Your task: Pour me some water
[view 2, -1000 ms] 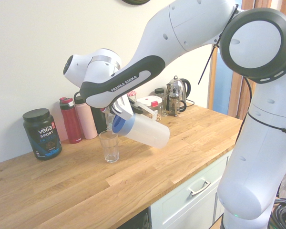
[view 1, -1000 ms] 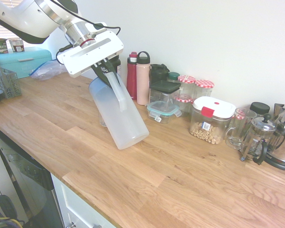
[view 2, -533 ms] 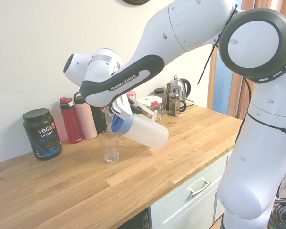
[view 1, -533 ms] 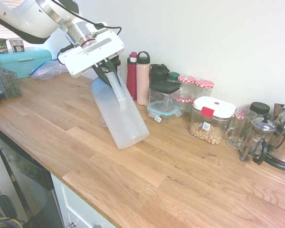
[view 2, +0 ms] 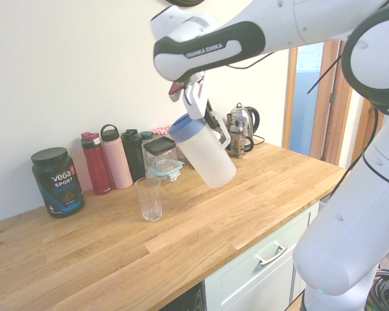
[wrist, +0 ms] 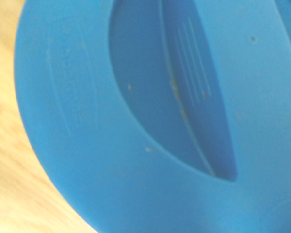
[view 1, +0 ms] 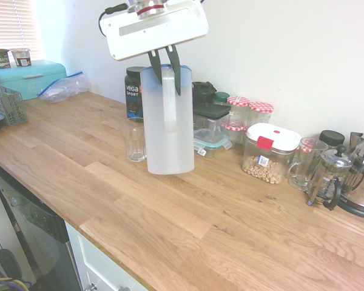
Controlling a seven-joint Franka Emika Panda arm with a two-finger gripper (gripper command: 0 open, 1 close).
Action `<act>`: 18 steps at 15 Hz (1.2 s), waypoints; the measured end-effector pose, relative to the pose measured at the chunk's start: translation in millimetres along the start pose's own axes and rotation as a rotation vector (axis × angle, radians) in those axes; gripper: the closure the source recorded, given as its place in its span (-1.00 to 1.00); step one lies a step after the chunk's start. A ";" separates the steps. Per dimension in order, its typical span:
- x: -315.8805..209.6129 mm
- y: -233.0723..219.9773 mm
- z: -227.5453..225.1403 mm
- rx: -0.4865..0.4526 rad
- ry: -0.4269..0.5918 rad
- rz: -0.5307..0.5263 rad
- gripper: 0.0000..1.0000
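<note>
A translucent white pitcher (view 1: 167, 124) with a blue lid (view 2: 187, 126) hangs from my gripper (view 1: 165, 74), which is shut on the top of its handle. It looks upright in the first exterior view. In the second exterior view the pitcher (view 2: 204, 155) leans a little, its base away from the glass. A clear drinking glass (view 1: 135, 140) stands on the wooden counter (view 1: 242, 230) just beside the pitcher; I cannot tell whether it holds water. In the second exterior view the glass (view 2: 148, 199) is lower left of the pitcher. The blue lid (wrist: 136, 121) fills the wrist view.
A black Vega tub (view 2: 57, 181) and several bottles (view 2: 117, 159) line the wall. Food containers (view 1: 272, 153), jars (view 1: 261, 112), a glass mug (view 1: 304, 162), a French press (view 1: 330, 176) and a kettle (view 2: 241, 129) stand further along. A dish rack (view 1: 5, 103) and teal box (view 1: 30, 76) sit far left.
The arm rose and swung the pitcher back from its steep tilt over the glass to nearly upright, now beside the glass instead of above it.
</note>
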State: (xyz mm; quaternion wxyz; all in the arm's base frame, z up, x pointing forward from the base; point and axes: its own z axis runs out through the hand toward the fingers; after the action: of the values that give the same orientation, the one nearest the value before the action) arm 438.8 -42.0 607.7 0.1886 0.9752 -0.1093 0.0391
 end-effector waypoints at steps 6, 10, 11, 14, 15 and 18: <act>-4.0 92.0 84.8 0.117 -0.008 0.322 1.00; -8.2 119.4 116.1 0.166 0.046 0.531 1.00; -7.3 117.8 118.2 0.178 0.068 0.577 1.00; -6.6 106.3 122.3 0.216 0.152 0.704 1.00; -7.3 101.3 124.4 0.228 0.185 0.744 1.00; -10.6 88.6 138.6 0.235 0.278 0.844 1.00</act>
State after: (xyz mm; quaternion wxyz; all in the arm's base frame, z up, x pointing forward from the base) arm 413.2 -172.3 509.9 0.0572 0.8457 -0.4652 0.2552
